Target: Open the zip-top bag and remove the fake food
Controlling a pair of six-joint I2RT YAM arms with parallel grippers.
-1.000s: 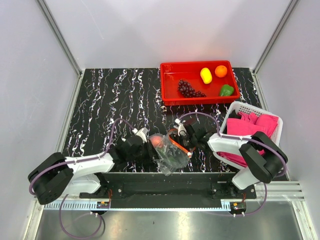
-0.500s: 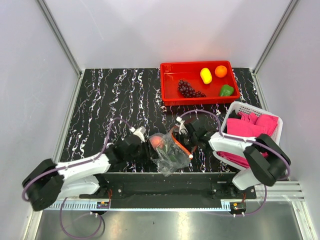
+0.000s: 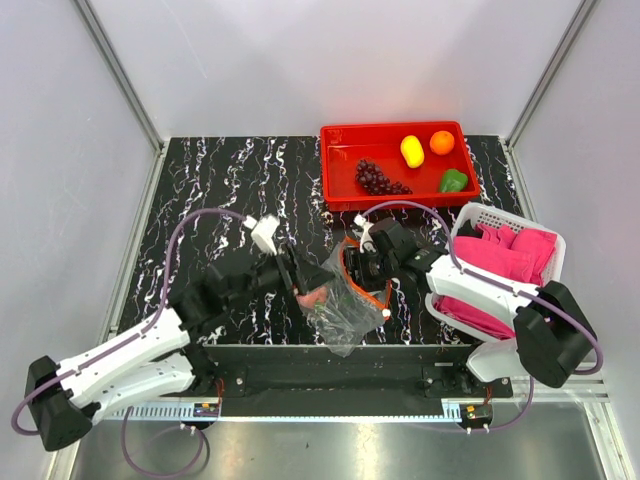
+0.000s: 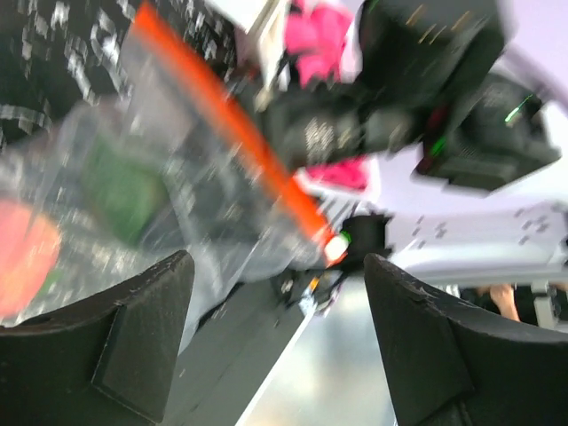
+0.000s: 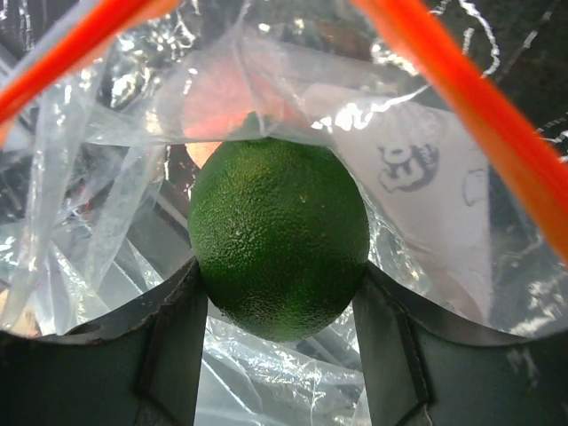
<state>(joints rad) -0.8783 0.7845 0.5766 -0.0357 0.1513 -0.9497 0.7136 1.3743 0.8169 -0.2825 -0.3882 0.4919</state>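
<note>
Tabletop [image 3: 220, 190] black marbled, walls [image 3: 300, 60] grey; left gripper [image 4: 277, 284] released, right gripper [image 5: 280, 284] grasping green fruit [image 5: 280, 235] inside zip-top bag [image 3: 345, 310]

A black table [image 3: 220, 190] veined with white marble streaks. At the back, right of centre, a bright red tray [image 3: 400, 128] holds a yellow oblong fruit [image 3: 411, 151], an orange ball [image 3: 442, 142], a dark purple grape bunch [image 3: 376, 178] and a green pepper [image 3: 453, 181]. On the right, a white lattice basket [image 3: 490, 213] is filled with hot-pink cloths [image 3: 505, 255]. Near the middle is the zip-top bag [image 3: 345, 305] — clear, crinkled, glinting plastic with an orange-red zip strip [image 5: 470, 106] and a faint grey cartoon print [image 5: 404, 164]. Inside it are a deep green fruit [image 5: 280, 235] with pebbled skin and a salmon-pink piece [image 5: 217, 102]. The left arm [image 3: 130, 350] and right arm [image 3: 480, 290] are white with black joints, with purple cables [image 3: 195, 222]. The walls [image 3: 60, 150] are pale grey.
</note>
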